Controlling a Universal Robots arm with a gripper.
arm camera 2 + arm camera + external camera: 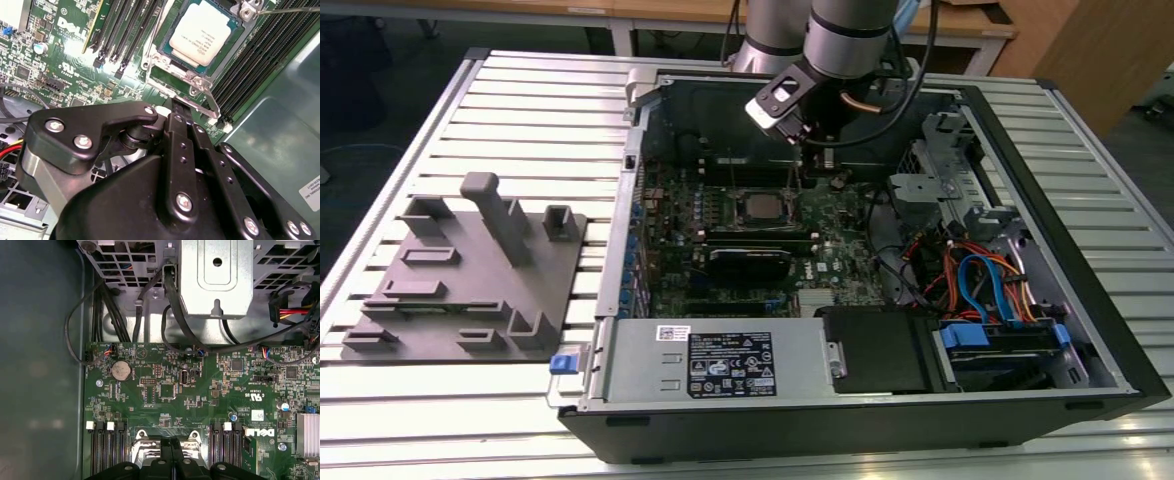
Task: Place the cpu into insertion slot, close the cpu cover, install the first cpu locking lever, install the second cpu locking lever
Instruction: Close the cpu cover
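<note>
cpu point(200, 32) sits in the insertion slot point(159, 50) on the motherboard point(200, 390). cpu cover point(175, 69) stands raised beside it. Gripper point(176, 106) fingers are pressed together and hold nothing, with the tips just beside the cover's edge.

The bench point(520, 110) is a pale metal top of long ribbed slats running across the exterior view, with dark grooves between them; two things lie directly on it. Toward the exterior view's left sits a flat grey moulded plastic fixture plate point(454, 300) with several upright posts and small blocks rising from it; just beside it, across the middle and the exterior view's right, a large black metal computer case point(854, 432) lies on its side, open face upward; bare slats show around both.
</note>
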